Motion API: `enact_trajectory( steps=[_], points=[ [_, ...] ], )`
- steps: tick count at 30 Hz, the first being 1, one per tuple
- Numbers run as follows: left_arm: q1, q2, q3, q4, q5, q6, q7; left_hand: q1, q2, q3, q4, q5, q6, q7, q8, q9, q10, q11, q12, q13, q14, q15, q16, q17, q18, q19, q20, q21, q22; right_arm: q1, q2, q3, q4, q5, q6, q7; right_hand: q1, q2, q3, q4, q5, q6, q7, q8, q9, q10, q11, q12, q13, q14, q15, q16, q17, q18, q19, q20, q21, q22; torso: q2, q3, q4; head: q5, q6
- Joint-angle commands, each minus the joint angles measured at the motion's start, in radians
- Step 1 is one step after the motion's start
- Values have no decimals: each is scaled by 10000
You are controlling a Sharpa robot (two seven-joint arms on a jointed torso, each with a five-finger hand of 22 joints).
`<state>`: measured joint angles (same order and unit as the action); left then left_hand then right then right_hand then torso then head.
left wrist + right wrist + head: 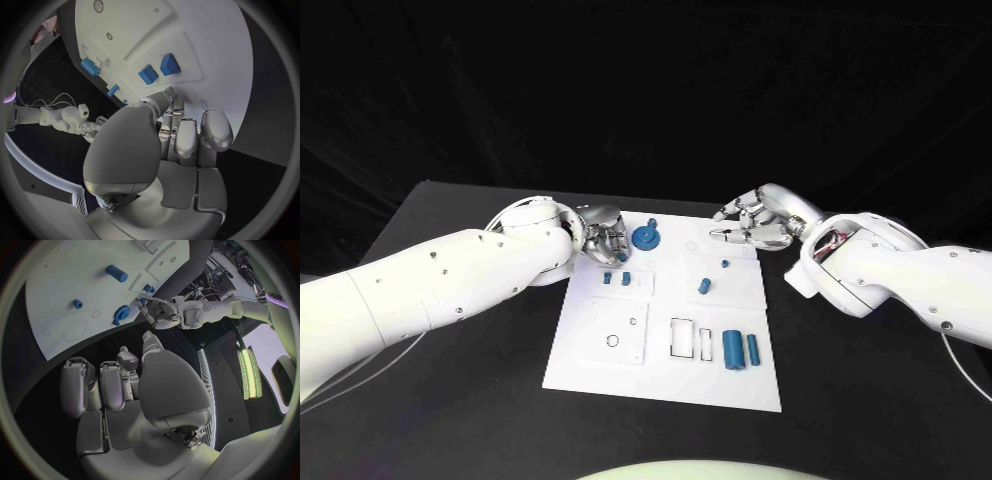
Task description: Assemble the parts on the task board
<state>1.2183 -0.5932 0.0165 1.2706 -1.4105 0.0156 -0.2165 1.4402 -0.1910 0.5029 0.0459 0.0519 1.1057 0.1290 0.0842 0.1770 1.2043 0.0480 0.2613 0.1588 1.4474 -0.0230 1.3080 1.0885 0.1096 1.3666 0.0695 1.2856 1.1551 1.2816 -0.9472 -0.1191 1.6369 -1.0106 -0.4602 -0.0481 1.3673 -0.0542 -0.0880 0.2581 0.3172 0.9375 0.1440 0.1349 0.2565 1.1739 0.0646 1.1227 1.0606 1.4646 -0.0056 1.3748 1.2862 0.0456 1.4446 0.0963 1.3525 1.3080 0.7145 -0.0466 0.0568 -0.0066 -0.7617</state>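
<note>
Both silver hands, left [600,238] and right [753,222], hover with fingers curled, the left holding a small blue part and the right nothing, at the white task board's [596,375] far edge.

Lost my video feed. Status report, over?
Left hand holding a small blue part, right hand empty, both hovering at task board's far edge. Blue parts loose on board. Nothing in the way.

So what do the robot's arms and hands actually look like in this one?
Both arms are smooth white shells dotted with small dark screws; a thin pale cable trails beside each. The left hand and right hand are shiny silver metal with many segmented fingers, whose pads look grey and rounded up close. The right arm shows a dark gap at its wrist.
</note>
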Motion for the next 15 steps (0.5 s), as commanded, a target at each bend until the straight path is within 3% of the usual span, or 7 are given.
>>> enact_trajectory(
  steps=[1,15],
  points=[
    [2,20,5,-1,45,235,-86,-87,-15,21,-57,-7,-111,-13,-95,-36,-5,72,-82,-10,-38,35,-23,-21,-146,-57,25,-44,-22,-6,8,-2,0,-89,9,73,0,105,-57,-28,45,76,2,41,15,-50,-36,-59,-16,379,-79,-57,-15,106,-71,-9,-54,1216,-2,-2,-3,4,-4],
    [3,6,3,0,45,163,-106,-102,-47,55,-94,-7,-254,1,-197,-101,32,79,-131,7,-60,47,-34,-71,-140,-73,41,-60,-39,-7,3,-2,-7,-86,-1,76,5,110,-70,-32,51,85,-5,50,18,-57,-42,-93,-59,378,-86,-82,-38,113,-82,-16,-88,1198,-1,1,-2,0,-8]
  ],
)
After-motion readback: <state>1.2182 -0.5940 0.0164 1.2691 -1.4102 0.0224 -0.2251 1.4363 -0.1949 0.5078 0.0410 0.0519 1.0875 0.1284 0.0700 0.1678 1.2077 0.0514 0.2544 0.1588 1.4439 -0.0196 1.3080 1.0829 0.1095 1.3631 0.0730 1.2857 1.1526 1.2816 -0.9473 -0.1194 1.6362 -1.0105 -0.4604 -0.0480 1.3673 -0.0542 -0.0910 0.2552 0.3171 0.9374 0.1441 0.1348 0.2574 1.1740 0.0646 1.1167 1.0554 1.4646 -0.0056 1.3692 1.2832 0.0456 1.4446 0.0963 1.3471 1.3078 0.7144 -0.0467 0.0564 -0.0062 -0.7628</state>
